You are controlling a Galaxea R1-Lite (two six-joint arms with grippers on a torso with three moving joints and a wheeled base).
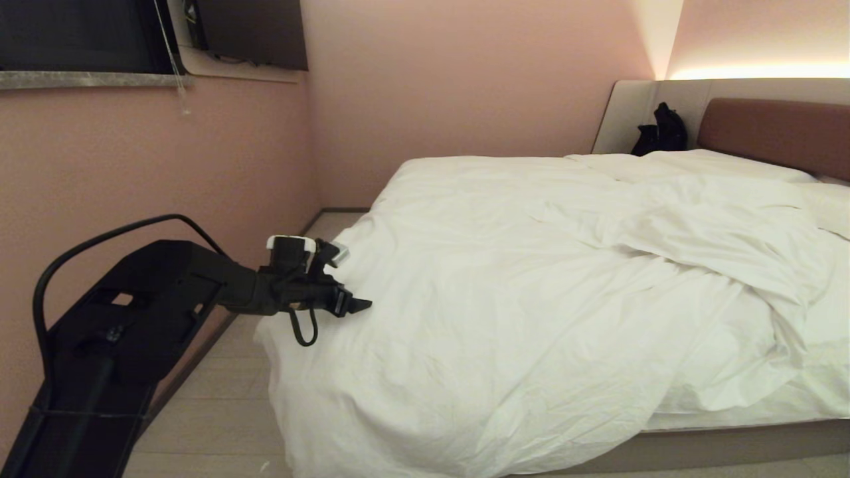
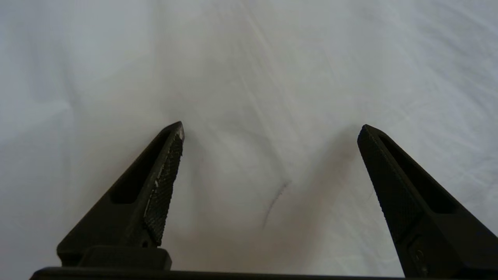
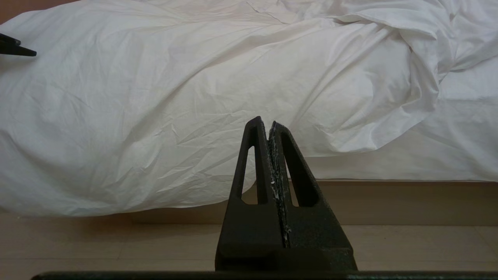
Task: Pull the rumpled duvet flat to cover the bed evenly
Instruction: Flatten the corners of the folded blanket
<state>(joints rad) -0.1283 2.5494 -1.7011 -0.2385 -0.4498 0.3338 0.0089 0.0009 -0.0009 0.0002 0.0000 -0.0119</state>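
Just beyond the left gripper (image 2: 271,128), whose jaws are spread wide and hold nothing, the white duvet (image 1: 531,279) is seen lying rumpled across the bed (image 1: 730,445). Ahead of the right gripper (image 3: 268,124), pressed shut and empty, the duvet's overhanging edge is seen.

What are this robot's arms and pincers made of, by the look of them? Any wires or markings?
The left arm is matte black and blocky, with a thin black cable arching over it and a small loop hanging near the wrist, which carries a white-capped module. The left gripper and the right gripper each have two black, tapered, wedge-shaped fingers with slotted cut-outs and cross-hatched inner pads. No lettering is visible.
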